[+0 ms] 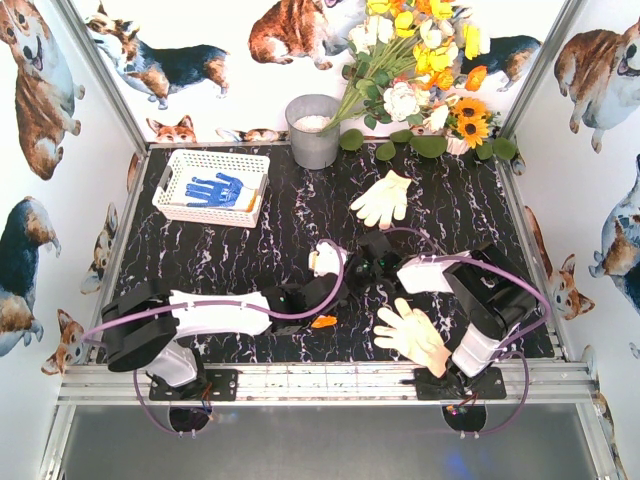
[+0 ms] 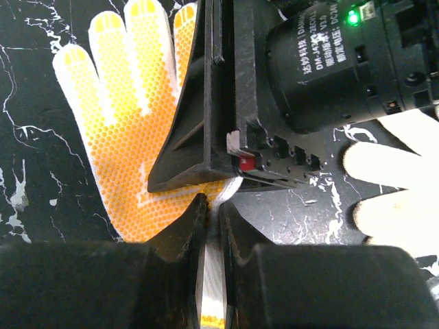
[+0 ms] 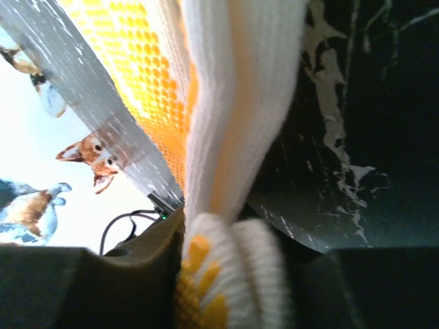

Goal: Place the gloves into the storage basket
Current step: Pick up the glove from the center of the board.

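A white glove with yellow dots [image 2: 130, 116] lies palm up on the black marbled table, seen mid-table from above [image 1: 326, 258]. My left gripper [image 2: 211, 205] is shut on its white ribbed cuff. My right gripper [image 3: 233, 233] reaches in from the right [image 1: 362, 262], its jaws closing around a bunched part of the same glove [image 3: 226, 103]. The white storage basket [image 1: 176, 186] stands at the back left with a blue-patterned glove [image 1: 215, 190] inside. A cream glove [image 1: 382, 198] lies at the back centre. A peach glove [image 1: 412, 335] lies near the right arm's base.
A grey metal bucket [image 1: 313, 130] and a bunch of flowers [image 1: 420, 70] stand at the back. A small orange part of the held glove lies near the front edge. Another pale glove's fingers [image 2: 398, 178] show at the right of the left wrist view.
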